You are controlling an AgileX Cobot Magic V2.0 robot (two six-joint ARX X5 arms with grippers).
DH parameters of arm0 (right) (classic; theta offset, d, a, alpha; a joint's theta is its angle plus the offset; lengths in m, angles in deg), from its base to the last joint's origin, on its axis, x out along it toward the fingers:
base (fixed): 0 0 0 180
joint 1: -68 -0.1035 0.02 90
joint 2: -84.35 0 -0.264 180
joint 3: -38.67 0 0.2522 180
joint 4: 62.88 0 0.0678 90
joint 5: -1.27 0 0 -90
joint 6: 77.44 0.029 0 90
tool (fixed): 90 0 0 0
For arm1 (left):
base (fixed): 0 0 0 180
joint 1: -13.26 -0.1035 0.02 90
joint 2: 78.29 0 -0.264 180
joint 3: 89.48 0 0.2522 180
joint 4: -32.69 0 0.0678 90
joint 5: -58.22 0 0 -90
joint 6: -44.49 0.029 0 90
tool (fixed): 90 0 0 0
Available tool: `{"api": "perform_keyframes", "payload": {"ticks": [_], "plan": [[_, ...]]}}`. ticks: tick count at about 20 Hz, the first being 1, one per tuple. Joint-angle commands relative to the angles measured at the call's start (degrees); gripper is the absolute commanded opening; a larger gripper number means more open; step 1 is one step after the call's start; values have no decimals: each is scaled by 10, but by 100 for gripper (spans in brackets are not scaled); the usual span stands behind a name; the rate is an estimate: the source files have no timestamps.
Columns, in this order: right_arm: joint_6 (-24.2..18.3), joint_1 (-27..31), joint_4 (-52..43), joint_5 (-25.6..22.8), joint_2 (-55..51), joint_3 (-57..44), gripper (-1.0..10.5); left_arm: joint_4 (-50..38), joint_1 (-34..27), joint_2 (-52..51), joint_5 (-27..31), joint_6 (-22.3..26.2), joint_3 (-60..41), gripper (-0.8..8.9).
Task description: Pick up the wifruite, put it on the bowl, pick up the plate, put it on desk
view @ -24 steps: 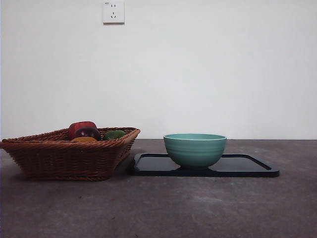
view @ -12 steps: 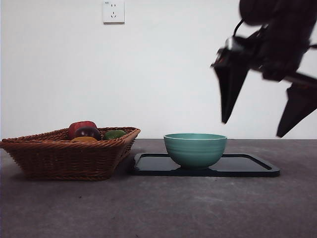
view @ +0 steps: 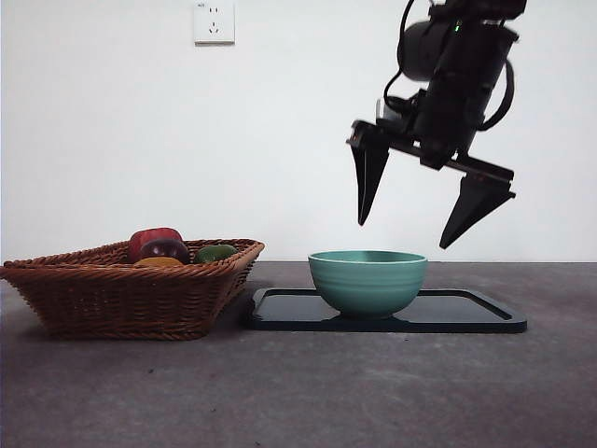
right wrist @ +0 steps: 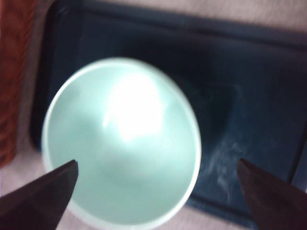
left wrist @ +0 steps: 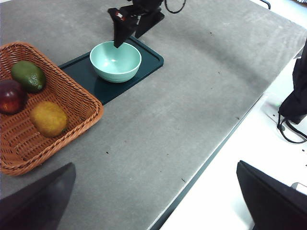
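Observation:
The wifruite (left wrist: 48, 118) is a brownish-orange oval lying in the wicker basket (left wrist: 67, 88); from the front only its top (view: 159, 263) shows over the basket (view: 121, 299) rim. The teal bowl (view: 367, 280) (left wrist: 115, 60) (right wrist: 120, 143) stands empty on the dark rectangular plate (view: 466, 315) (left wrist: 149, 60) (right wrist: 249, 96), on the grey desk (view: 326, 392). My right gripper (view: 402, 235) (right wrist: 157, 163) (left wrist: 125, 40) hangs open just above the bowl, slightly tilted, holding nothing. My left gripper (left wrist: 158, 201) is open and high over the desk's near edge, away from everything.
A red fruit (left wrist: 10, 96) (view: 154, 238) and a green fruit (left wrist: 29, 75) (view: 215, 253) share the basket, with a dark purple one (view: 166, 249) seen from the front. The basket touches the plate's left end. The desk's edge (left wrist: 225, 139) drops to a white floor.
The right arm has come into the front view from the upper right and moved left and down, so its open jaws now hang over the bowl. The fruit, bowl and plate have not moved.

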Motion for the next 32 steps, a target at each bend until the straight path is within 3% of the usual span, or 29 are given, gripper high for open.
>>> {"api": "perform_keyframes", "payload": {"ticks": [1,4,7,13,20,23,26,32], "plan": [[5,0,3,0,35,24,540,-8,5,2,-2,5,7,656],[5,0,4,1,58,25,489,-8,5,2,-2,5,7,657],[4,-1,13,0,68,25,295,-7,5,2,-2,5,7,657],[2,-1,16,-4,69,25,16,-5,5,2,-2,5,7,657],[-1,3,25,-24,45,29,9,-5,5,2,-2,5,7,657],[-36,4,72,-28,7,29,9,-5,5,2,-2,5,7,657],[-60,-4,123,-66,-42,25,9,-5,5,2,-2,5,7,657],[-65,-53,131,-60,-198,-93,9,-5,5,2,-2,5,7,657]]}}
